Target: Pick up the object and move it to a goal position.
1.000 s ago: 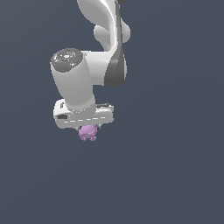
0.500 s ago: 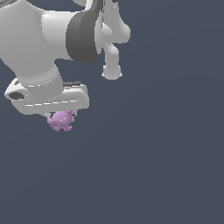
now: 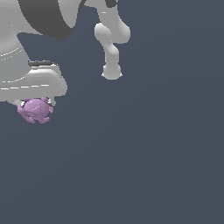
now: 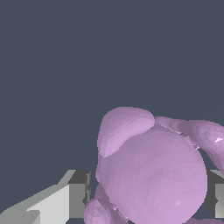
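Tool: the tool (image 3: 36, 104) is seen at the exterior view's left edge, under the broad white hand of the arm (image 3: 109, 48); only short stubs of its fingers are shown there beside the load.

Tool opening: the fingers (image 4: 78, 192) are seen in the wrist view set a little apart, one on each flank of the figure, and are pressed against its sides; the tool is clamped on the pink-purple figure.

Held thing: a pink-purple lumpy figure (image 3: 35, 110) is gripped, with a rounded body and small stubby knobs along its rim.

Figure in the wrist view: the frame's near part is filled by the figure (image 4: 151, 170); one big round dome is shown, with a smaller lobe rising off it and a knobbly limb stretched away to one side.

Long axis: in the exterior view the figure is seen wider than tall, lying roughly level across the picture; which end is the head cannot be told.

Place relative to the tool: the figure hangs directly below the hand, between the fingertips, its upper part tucked up against them and its lower half left bare beneath.

Surroundings: only plain dark grey-blue background (image 3: 153, 157) is shown around and beneath the figure; whether any of it is a counter cannot be told.
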Robot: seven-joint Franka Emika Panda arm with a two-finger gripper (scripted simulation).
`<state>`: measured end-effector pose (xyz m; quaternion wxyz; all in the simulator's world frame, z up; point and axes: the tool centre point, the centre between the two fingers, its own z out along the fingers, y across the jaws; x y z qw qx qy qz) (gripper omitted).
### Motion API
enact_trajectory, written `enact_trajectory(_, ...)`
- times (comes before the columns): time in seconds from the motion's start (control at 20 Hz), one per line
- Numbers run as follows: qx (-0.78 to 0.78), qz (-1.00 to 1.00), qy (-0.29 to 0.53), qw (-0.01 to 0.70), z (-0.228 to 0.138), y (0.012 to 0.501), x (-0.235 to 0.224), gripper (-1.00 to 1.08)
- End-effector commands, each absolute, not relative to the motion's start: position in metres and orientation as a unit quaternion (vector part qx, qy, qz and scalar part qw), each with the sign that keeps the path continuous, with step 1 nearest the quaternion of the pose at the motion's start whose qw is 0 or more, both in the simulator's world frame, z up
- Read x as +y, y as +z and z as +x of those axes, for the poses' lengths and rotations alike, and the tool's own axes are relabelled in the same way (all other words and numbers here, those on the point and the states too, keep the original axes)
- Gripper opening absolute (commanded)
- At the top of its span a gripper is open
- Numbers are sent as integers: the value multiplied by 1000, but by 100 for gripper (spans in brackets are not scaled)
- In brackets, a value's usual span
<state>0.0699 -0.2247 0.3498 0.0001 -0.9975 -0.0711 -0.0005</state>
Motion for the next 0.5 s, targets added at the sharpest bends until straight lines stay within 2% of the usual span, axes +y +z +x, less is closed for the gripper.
enact_trajectory(0.0, -72, -997, 0, 0, 71, 359, -233, -100)
enact_trajectory(0.45, -72, -997, 0, 0, 74, 375, -247, -100)
